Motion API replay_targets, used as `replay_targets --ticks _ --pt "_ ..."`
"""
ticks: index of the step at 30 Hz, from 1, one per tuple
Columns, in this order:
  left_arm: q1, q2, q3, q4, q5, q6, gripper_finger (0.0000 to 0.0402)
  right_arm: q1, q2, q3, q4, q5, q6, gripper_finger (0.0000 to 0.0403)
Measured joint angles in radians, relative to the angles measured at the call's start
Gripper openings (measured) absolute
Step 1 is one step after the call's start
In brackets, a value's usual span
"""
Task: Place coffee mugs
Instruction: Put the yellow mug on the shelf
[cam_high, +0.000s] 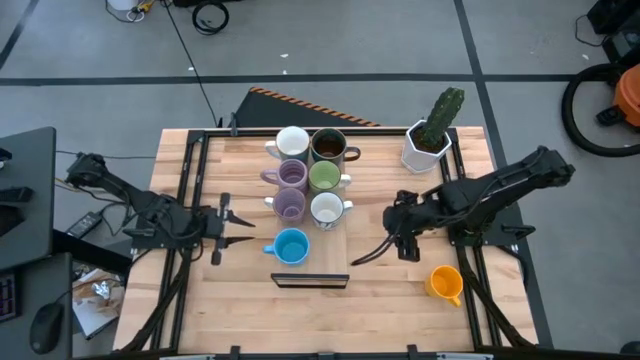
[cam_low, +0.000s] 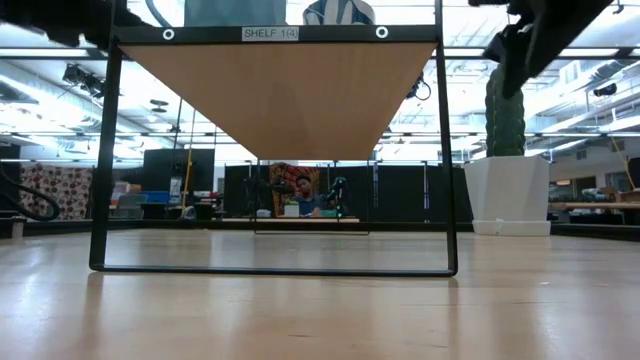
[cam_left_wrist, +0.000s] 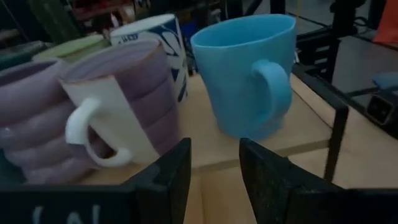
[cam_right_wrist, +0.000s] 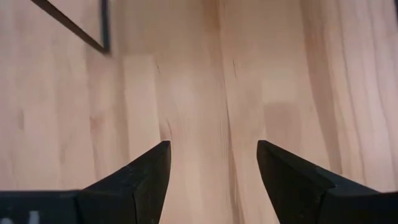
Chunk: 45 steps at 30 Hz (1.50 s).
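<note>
Left tool fingers spread, nothing between them, high over the desk just left of the shelf, pointing at the blue mug. Right tool also spread and empty, angled down at bare desk just right of the shelf; orange mug sits near it, toward the front right corner.

Largest to smallest:
- 1 desk, wood top, black rails down both sides.
- 2 arms: left reaches in from the left edge, right stretches in from the right edge, elbow raised.
- 1 raised wooden shelf, black frame, mid-desk.
- 1 white pot with cactus, back right, well apart from the mugs.
- 8 mugs. 7 on the shelf: white, dark brown, 2 purple, green, white with blue pattern, blue at the front. 1 orange, upright on the desk.
</note>
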<state>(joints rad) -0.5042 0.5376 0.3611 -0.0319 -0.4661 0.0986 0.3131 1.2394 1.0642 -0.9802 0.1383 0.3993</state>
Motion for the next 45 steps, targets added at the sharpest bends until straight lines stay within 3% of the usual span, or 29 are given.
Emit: replay_targets --ticks 6,10,19,24,31,41,45 --pt "0.004 -0.064 -0.125 0.209 -0.007 0.125 0.0142 0.049 0.118 0.136 -0.234 -0.001 0.113 0.0239" --pt "0.004 -0.069 -0.202 0.413 -0.023 0.23 0.0142 0.087 0.14 0.15 -0.302 -0.007 0.201 0.0235" --pt "0.004 -0.069 -0.316 0.679 -0.057 0.386 0.0142 0.179 0.108 0.137 -0.392 -0.23 0.463 0.0234" --pt "0.004 -0.069 -0.316 0.689 -0.076 0.388 0.0142 0.236 0.105 0.137 -0.461 -0.319 0.633 0.0231" --pt "0.004 -0.069 -0.316 0.704 -0.079 0.442 0.0142 0.316 0.105 0.137 -0.392 -0.43 1.021 0.0232" --pt "0.004 -0.069 -0.316 0.708 -0.079 0.511 0.0142 0.559 0.13 0.136 -0.27 -0.288 1.562 0.0233" --pt "0.004 -0.069 -0.316 0.729 -0.079 0.519 0.0142 0.608 0.184 0.136 -0.239 -0.326 1.66 0.0233"
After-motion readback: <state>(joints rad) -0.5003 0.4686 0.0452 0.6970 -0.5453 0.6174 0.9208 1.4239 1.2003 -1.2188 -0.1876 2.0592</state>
